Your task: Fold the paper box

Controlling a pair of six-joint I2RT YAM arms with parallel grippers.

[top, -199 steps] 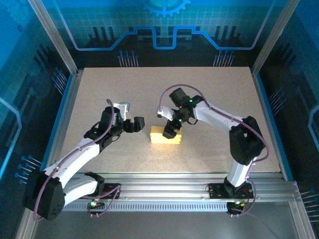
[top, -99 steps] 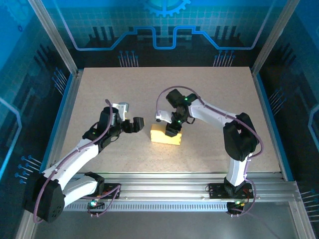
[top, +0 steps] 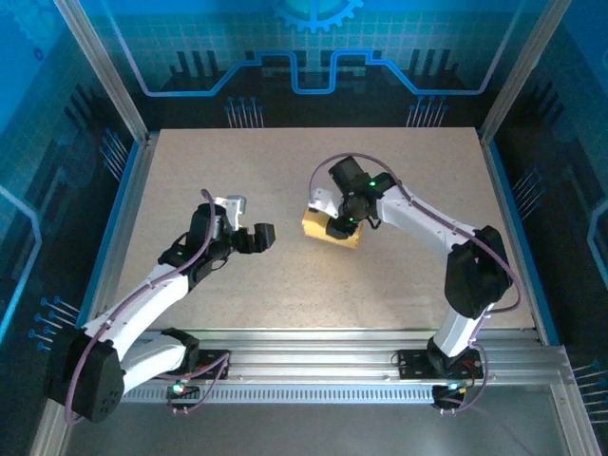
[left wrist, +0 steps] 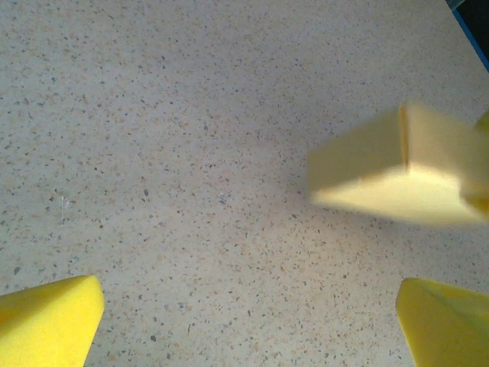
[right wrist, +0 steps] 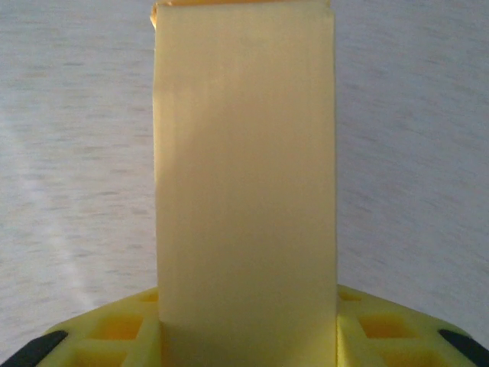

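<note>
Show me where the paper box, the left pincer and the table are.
paper box point(right wrist: 244, 153): right wrist view, middle of its broad face.
left pincer point(left wrist: 246, 325): left wrist view, midway between its yellow fingertips.
table point(top: 399, 161): top view, bare far surface.

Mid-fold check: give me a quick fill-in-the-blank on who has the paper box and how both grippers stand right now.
The gripper clamped on the paper box belongs to the ___ arm.
The left gripper stands ___, with nothing between its fingers.
In the left wrist view the paper box appears toward the ___ edge of the picture.
Missing words: right; open; right.
</note>
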